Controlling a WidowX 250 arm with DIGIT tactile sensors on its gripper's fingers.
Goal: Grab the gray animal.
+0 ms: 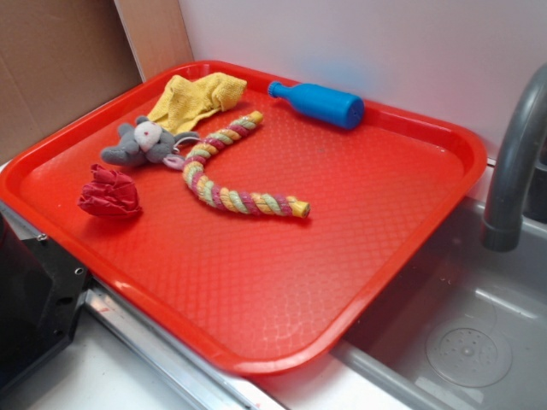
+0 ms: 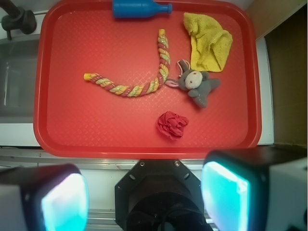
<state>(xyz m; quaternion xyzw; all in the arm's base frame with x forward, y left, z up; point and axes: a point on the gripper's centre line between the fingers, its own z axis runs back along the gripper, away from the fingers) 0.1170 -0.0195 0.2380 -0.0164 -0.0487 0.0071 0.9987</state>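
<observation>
The gray animal (image 1: 137, 145) (image 2: 197, 84), a small plush with a white face and pink nose, lies on the red tray (image 1: 282, 282) (image 2: 96, 130) near its far left corner in the exterior view. It touches the yellow cloth (image 1: 195, 98) (image 2: 208, 44) and the bend of a braided rope toy (image 1: 226, 175) (image 2: 139, 82). My gripper (image 2: 144, 199) shows only in the wrist view, high above the tray's near edge. Its two teal pads (image 2: 225, 195) stand wide apart with nothing between them. The gripper is out of the exterior view.
A dark red cloth wad (image 1: 109, 193) (image 2: 172, 124) lies just in front of the plush. A blue bottle (image 1: 318, 103) (image 2: 139, 8) lies at the tray's far edge. A gray faucet (image 1: 513, 162) and sink (image 1: 461, 333) stand right of the tray. A black block (image 1: 30, 299) sits at the left front.
</observation>
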